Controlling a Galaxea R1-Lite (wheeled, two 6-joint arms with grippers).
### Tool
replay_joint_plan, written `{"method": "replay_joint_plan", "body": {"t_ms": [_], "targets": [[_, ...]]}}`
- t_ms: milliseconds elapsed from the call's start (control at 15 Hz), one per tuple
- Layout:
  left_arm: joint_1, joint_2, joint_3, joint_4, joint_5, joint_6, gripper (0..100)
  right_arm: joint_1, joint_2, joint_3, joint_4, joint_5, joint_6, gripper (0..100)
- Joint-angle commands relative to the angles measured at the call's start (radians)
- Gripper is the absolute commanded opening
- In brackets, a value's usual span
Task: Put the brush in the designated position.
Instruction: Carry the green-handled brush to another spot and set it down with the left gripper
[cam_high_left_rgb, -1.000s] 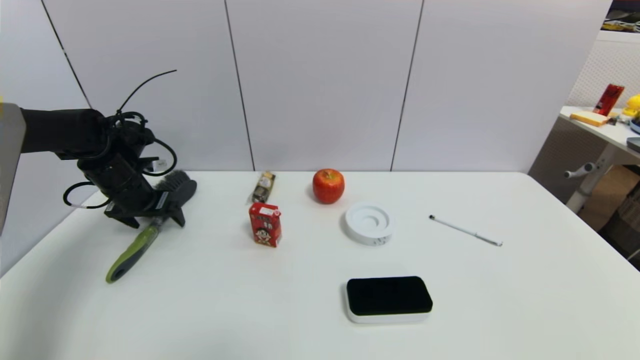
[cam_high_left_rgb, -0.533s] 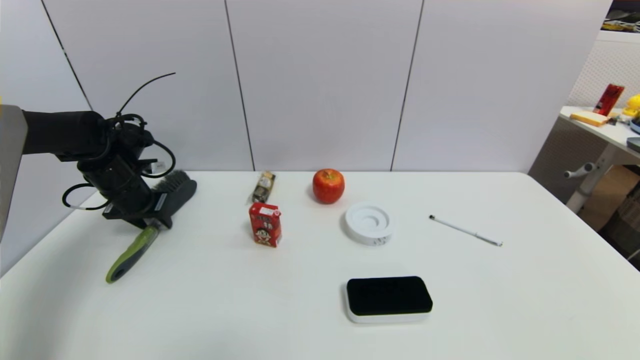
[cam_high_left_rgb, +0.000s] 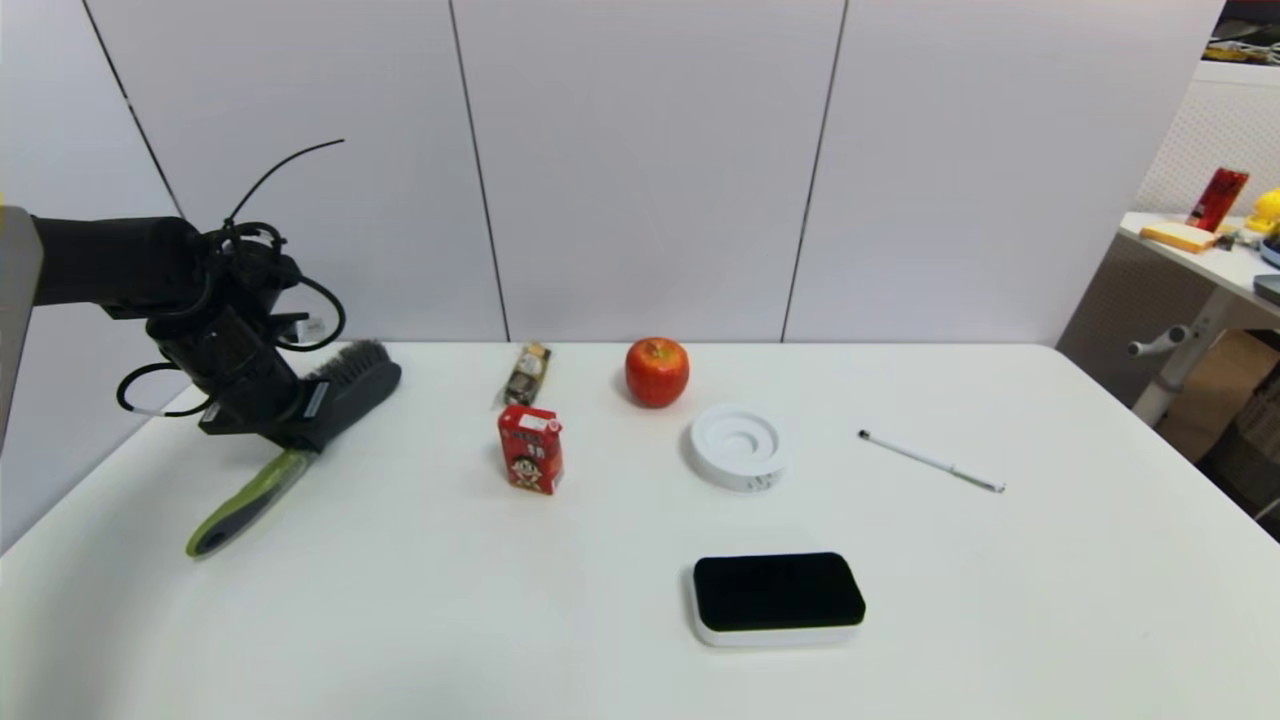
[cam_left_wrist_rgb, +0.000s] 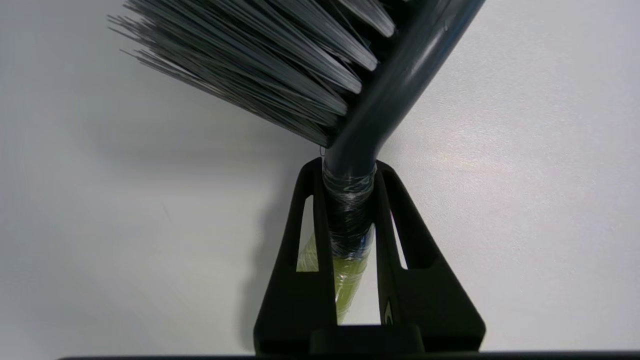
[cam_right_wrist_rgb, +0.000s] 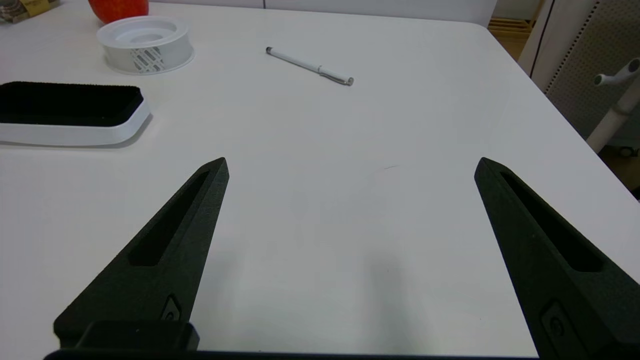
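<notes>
Lime-green-handled grey-bristled brush (cam_high_left_rgb: 290, 450) sits far left, its neck clamped between the left gripper (cam_left_wrist_rgb: 350, 200) fingers. An off-centre grip risks pivoting, and the handle may drag on the white surface (cam_high_left_rgb: 420, 600). Right gripper (cam_right_wrist_rgb: 350, 170) fingers are apart, idle.

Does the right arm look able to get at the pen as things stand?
Probably yes: the right gripper is open, and only bare table lies between it and the pen; the eraser sits off aside.

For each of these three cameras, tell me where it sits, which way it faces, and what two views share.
Head: high, facing down at the table; left arm visible.
Left wrist: behind the left gripper, fingers shut on the brush.
Right wrist: behind the open right gripper, parked low.
Shared: head and right wrist both show the pen.
</notes>
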Motion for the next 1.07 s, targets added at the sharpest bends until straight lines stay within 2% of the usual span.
{"method": "replay_joint_plan", "body": {"t_ms": [67,333,467,800,1067], "targets": [[0.000,-0.131,-0.050,0.030,0.033,0.009,0,0.000,0.001,0.002,0.000,0.000,-0.001,100],[0.025,-0.352,-0.128,0.030,0.140,0.140,0,0.000,0.001,0.002,0.000,0.000,-0.001,100],[0.000,-0.455,-0.130,0.029,0.170,0.143,0,0.001,0.001,0.002,0.000,0.000,-0.001,100],[-0.162,-0.649,-0.127,0.036,0.173,0.215,0,0.000,0.001,0.002,0.000,0.000,-0.001,100],[-0.319,-0.741,-0.076,0.067,0.186,0.215,0,0.001,0.001,0.002,0.000,0.000,-0.001,100]]}}
